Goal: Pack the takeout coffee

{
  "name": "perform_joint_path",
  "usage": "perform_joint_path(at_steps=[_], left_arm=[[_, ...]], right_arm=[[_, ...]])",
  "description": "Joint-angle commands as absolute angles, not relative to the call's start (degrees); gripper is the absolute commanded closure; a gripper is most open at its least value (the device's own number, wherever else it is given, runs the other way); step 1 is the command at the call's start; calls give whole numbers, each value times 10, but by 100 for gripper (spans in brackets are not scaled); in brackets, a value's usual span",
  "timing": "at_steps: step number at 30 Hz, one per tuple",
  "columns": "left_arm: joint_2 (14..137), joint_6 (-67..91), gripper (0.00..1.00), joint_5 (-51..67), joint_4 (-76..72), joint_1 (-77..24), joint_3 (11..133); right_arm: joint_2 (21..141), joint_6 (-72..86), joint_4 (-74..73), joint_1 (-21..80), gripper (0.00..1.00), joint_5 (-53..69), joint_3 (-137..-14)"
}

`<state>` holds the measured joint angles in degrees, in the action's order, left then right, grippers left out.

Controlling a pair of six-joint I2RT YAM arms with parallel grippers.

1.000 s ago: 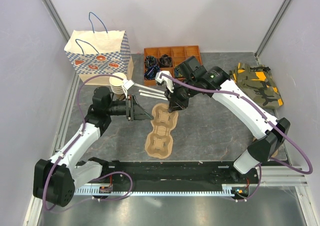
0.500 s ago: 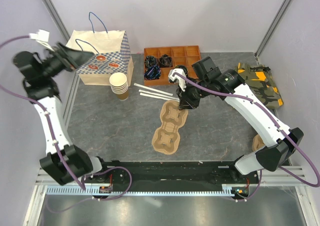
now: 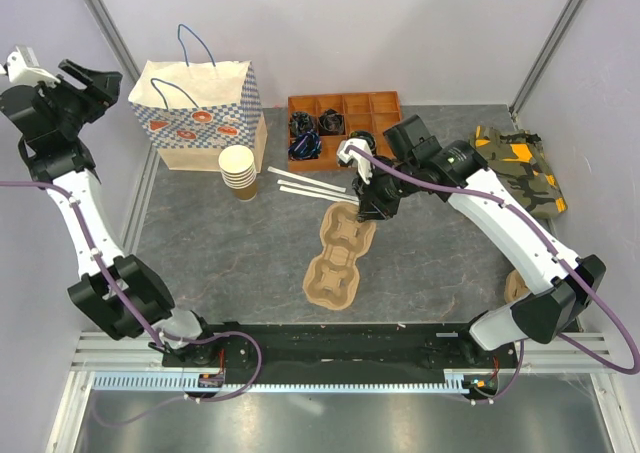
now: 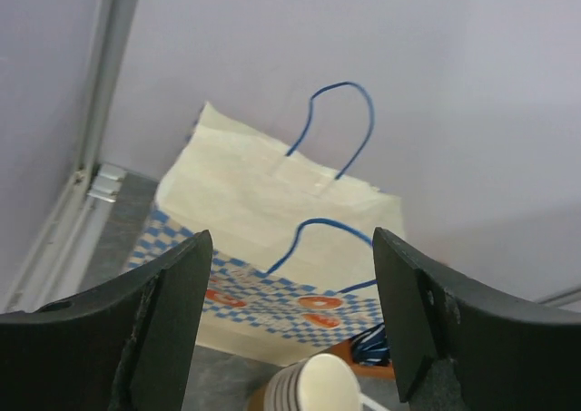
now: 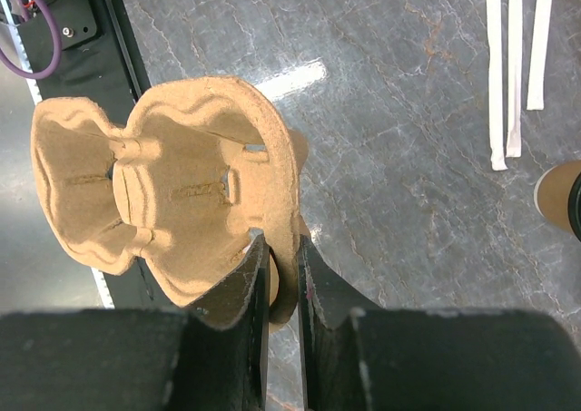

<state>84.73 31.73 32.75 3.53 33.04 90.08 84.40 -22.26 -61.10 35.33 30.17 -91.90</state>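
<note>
The left gripper (image 4: 290, 248) hung open left of the paper bag (image 4: 259, 198), whose orange emblems were unreadable. Right of it, the right gripper (image 5: 280, 248) pinched a cup carrier (image 5: 172, 193) by its rim.

Light is bright, even and diffuse from overhead, so shadows on the worktop (image 3: 220, 243) under the arms are faint and soft-edged. The top view is sharp throughout, with a pale sheen on the metal rail (image 3: 400, 418) along the near edge. In the right wrist view a white glare streak crosses the worktop beyond the crisp pulp carrier (image 5: 172, 193), while the right gripper (image 5: 280, 248) blurs dark at the bottom. The left gripper (image 4: 290, 275) is likewise black and soft, the paper bag (image 4: 263, 220) mildly hazy
</note>
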Motion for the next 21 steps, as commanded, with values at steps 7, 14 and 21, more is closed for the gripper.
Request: perform_joint_path(at_steps=[7, 14, 21], left_arm=[[903, -59, 18, 506, 98, 324, 904], [947, -278, 13, 572, 135, 319, 906], [1002, -457, 11, 577, 200, 293, 946]], right_arm=[[839, -213, -599, 352, 100, 319, -921], [837, -214, -599, 350, 100, 318, -914], [839, -216, -604, 351, 100, 316, -912]])
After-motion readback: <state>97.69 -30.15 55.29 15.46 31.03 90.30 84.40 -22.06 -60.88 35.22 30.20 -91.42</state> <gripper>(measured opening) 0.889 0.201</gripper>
